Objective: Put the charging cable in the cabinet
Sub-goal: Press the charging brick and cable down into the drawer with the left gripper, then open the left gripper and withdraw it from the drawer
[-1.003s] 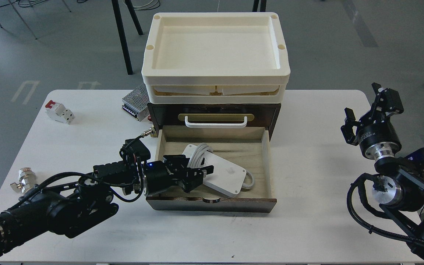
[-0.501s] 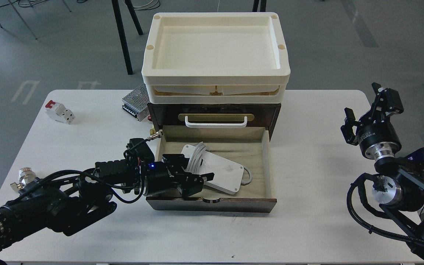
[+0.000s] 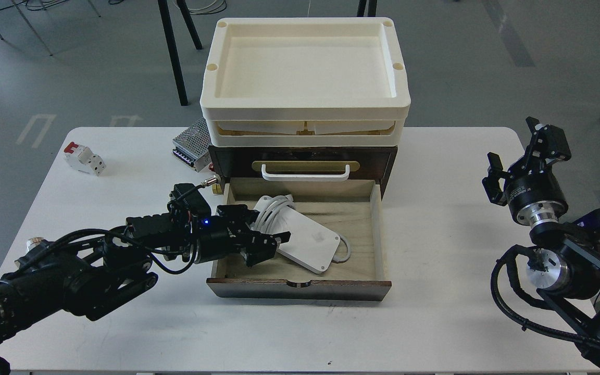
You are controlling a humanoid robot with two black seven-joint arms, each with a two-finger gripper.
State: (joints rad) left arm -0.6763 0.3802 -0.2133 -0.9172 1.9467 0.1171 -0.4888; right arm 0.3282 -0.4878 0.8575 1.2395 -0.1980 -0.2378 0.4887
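Head view, cabinet (image 3: 302, 156): one dark-brown chest is standing at the back middle of the white table (image 3: 435, 323), with one cream tray (image 3: 305, 107) sitting as its top and one white handle (image 3: 305, 173) on its brass plate.
Head view, drawer (image 3: 378, 234): one pale wood drawer is standing pulled out toward the camera.
Head view, charging cable (image 3: 305, 239): one flat white adapter is lying inside the drawer, left of middle, its cord coiled around the far left end.
Head view, left gripper (image 3: 271, 242): it is reaching over the drawer's left wall; its fingers are opening beside the adapter's left edge, apparently not holding it, though the dark fingertips are hard to separate.
Head view, right gripper (image 3: 513, 156): it is hovering above the table's right edge, well apart from the cabinet, fingers spread and holding nothing.
Head view, other things: one perforated metal box (image 3: 191, 143) is lying just left of the cabinet; one white-and-red breaker (image 3: 84, 158) is sitting far left; one small metal fitting (image 3: 33, 244) is near the left edge.
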